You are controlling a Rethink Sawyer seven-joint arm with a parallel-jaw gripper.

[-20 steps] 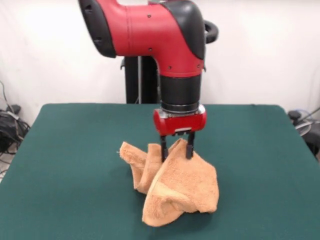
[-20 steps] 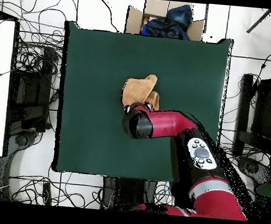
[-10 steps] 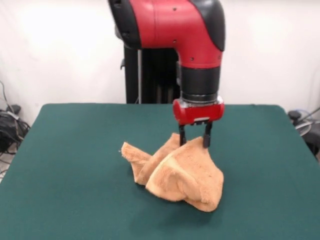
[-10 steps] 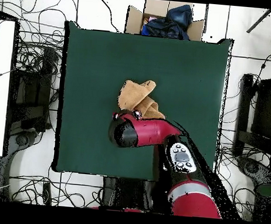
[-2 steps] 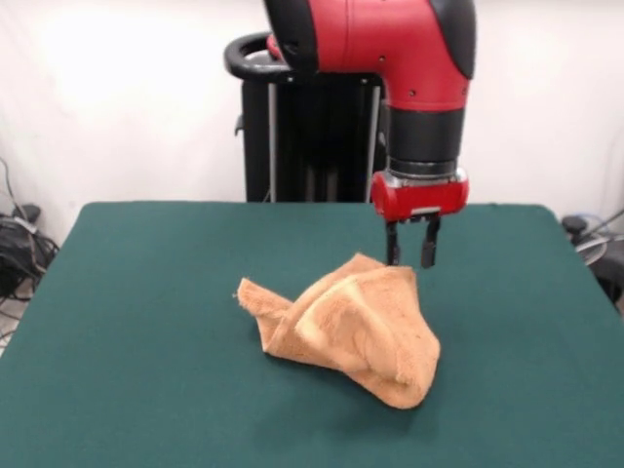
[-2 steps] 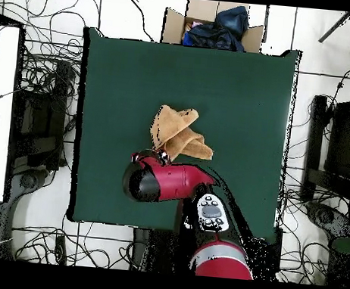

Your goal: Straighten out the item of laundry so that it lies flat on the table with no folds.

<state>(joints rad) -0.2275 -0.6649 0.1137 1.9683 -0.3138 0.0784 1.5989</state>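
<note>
My fingers (image 5: 409, 255) hang straight down from the red wrist, spread apart with a clear gap between the two dark tips, and there is nothing pinched between them. In the front view the tips sit just above and behind the highest corner of the towel (image 5: 353, 325), close to the cloth but, as far as I can see, not gripping it; whether a tip brushes the fabric I cannot tell.

The orange-tan towel is bunched up on the green tabletop (image 5: 136, 322), roughly in the middle of it. It is anything but flat: one pointed corner sticks out along the surface to the picture's left in the front view, a ridge rises toward the peak under my wrist, and a thick rolled lobe droops forward at the lower right. Folds overlap each other across the whole heap.

From overhead, the towel (image 6: 177, 132) shows as a crumpled, roughly triangular shape near the centre of the tabletop (image 6: 244, 88), well clear of every edge. My red arm (image 6: 167, 182) lies across the near side of the green surface, its end just beside the towel's lower edge, covering my fingers from that camera. Cables sprawl on the floor all around the tabletop.
</note>
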